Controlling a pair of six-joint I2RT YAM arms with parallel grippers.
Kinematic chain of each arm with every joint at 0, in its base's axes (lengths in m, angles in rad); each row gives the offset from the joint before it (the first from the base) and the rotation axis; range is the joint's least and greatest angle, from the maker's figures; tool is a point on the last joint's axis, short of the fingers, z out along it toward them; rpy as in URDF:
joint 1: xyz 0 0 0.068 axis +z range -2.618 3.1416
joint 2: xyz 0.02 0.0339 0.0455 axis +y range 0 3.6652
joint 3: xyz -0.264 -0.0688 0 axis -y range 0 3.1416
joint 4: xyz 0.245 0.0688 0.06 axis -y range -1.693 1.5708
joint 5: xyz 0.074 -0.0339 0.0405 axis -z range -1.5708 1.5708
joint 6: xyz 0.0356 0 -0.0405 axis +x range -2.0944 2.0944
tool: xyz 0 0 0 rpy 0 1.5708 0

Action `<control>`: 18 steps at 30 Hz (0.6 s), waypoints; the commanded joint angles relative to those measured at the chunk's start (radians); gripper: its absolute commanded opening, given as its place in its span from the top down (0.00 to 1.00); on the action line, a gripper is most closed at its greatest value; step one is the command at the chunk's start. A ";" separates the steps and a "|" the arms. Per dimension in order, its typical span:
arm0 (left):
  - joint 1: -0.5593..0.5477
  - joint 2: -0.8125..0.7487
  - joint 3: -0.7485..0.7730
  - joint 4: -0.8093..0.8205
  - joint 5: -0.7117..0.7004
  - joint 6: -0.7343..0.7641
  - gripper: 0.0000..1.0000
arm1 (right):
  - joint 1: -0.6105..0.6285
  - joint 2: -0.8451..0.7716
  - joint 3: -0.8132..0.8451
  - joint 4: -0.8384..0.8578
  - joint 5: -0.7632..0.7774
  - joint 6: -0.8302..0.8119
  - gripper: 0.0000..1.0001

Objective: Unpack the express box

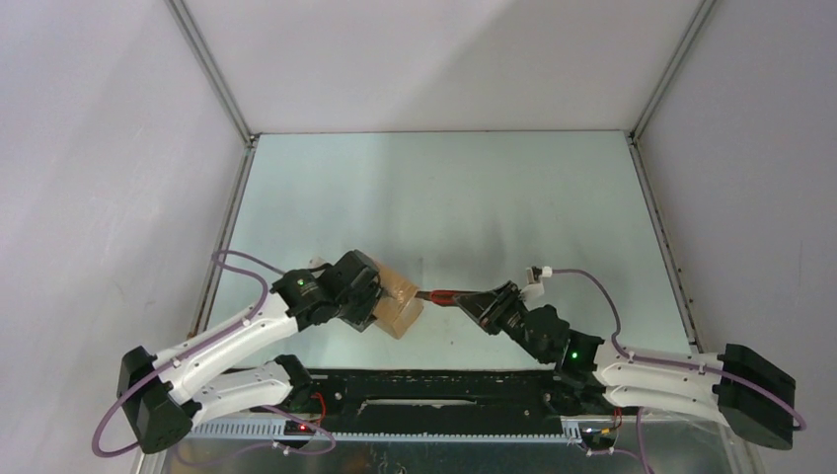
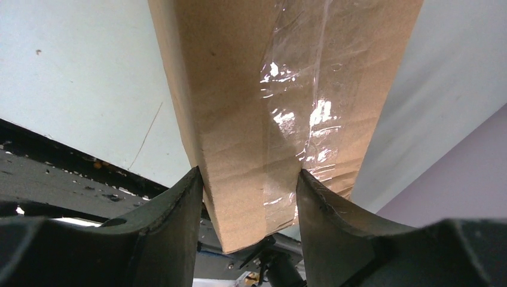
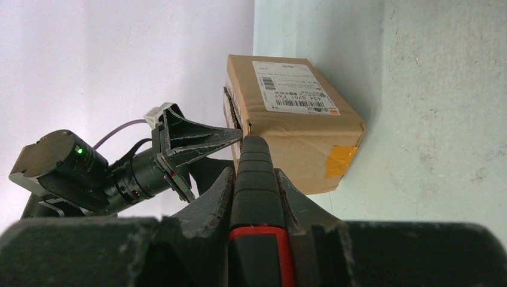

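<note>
The express box (image 1: 398, 299) is a small brown carton held up near the table's front, left of centre. My left gripper (image 1: 370, 296) is shut on its left end; both fingers press the cardboard sides (image 2: 251, 179), and clear tape runs along the box's face. In the right wrist view the express box (image 3: 293, 119) shows a white shipping label and a yellow tape patch. My right gripper (image 3: 254, 179) is shut on a red-and-black utility knife (image 3: 256, 197). The knife (image 1: 444, 295) points left, its tip at the box's right side.
A black rail (image 1: 434, 390) runs along the table's near edge between the arm bases. Grey walls and metal frame posts (image 1: 212, 69) enclose the pale green table (image 1: 444, 197). A purple cable (image 1: 592, 286) loops over the right arm.
</note>
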 commanded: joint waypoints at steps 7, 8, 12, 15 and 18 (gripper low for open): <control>0.019 -0.008 -0.030 0.081 -0.114 -0.062 1.00 | 0.005 0.095 0.013 -0.008 -0.077 -0.024 1.00; 0.018 -0.005 -0.030 0.083 -0.110 -0.058 1.00 | 0.007 0.106 0.007 0.006 -0.072 -0.015 1.00; 0.018 -0.011 -0.030 0.075 -0.098 -0.051 1.00 | 0.014 0.078 -0.018 0.027 -0.026 0.003 1.00; 0.019 -0.001 -0.004 0.032 -0.093 -0.048 1.00 | 0.015 -0.015 -0.037 -0.007 0.035 0.012 1.00; 0.018 -0.001 -0.005 0.043 -0.076 -0.047 1.00 | 0.018 -0.083 -0.050 -0.021 0.101 0.009 1.00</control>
